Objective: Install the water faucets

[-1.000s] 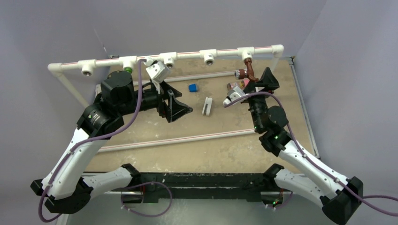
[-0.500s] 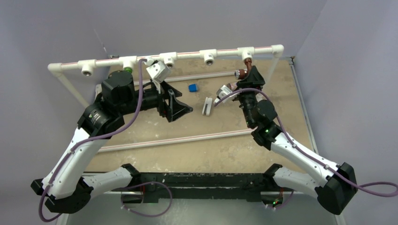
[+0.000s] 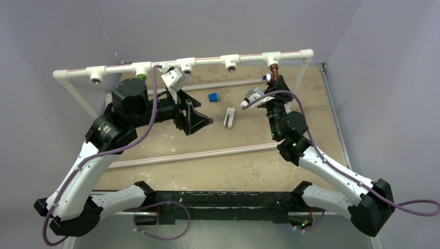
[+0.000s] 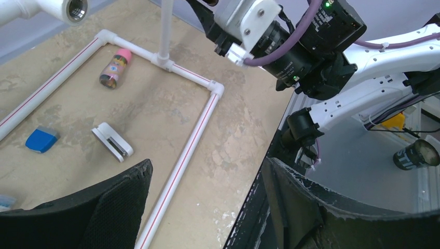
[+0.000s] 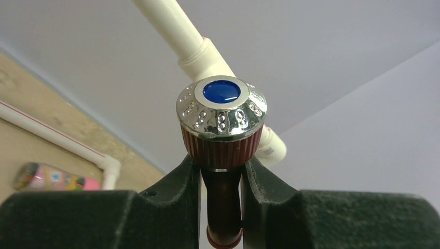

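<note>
Gripping the reddish-brown faucet (image 5: 223,145) by its stem, the right gripper (image 5: 222,192) has both black fingers closed against it, just below the ribbed collar and the chrome knob with a blue disc. From above, this faucet (image 3: 270,77) sits right under the rightmost tee fitting (image 3: 273,58) of the white pipe rail, its upper end at the tee's outlet; whether it is seated there cannot be told. The green faucet (image 3: 141,78) peeks out beneath the second tee from the left, mostly hidden behind the left arm. The left gripper (image 4: 205,207) hangs over the table (image 3: 233,155) with its jaws spread wide, holding nothing. A blue block (image 3: 212,97), a white clip (image 3: 229,117) and a pink-capped cylinder (image 4: 115,68) lie on the board.
</note>
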Controlling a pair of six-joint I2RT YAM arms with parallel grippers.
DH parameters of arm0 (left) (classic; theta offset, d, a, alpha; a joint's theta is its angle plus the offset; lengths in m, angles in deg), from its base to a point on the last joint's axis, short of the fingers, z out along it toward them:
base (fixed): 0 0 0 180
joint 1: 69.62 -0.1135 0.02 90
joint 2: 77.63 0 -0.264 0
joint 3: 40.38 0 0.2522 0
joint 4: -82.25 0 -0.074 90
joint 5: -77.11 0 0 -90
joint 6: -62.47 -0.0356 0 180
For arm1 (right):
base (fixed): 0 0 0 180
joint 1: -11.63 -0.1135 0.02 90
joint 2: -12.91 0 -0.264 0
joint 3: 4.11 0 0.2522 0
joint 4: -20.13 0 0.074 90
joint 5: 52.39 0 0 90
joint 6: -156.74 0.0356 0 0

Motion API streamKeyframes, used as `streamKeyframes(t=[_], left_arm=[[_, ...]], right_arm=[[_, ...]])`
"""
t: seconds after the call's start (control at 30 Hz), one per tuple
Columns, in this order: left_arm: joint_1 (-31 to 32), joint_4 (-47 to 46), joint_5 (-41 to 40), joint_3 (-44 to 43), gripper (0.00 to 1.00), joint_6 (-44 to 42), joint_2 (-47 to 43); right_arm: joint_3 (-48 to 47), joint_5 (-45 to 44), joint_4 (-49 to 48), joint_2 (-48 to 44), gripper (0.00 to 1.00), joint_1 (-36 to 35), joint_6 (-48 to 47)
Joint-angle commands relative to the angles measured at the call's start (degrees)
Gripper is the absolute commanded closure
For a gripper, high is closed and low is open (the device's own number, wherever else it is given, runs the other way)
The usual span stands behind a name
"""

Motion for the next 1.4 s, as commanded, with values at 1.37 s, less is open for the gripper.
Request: streamKeyframes(t=[1.37], left_arm=[[0.3, 0.1, 1.3, -0.8, 0.23, 0.7, 1.3]], right_arm=[[4.1, 9.9, 0.5, -6.2, 0.85, 12.0, 172.4]])
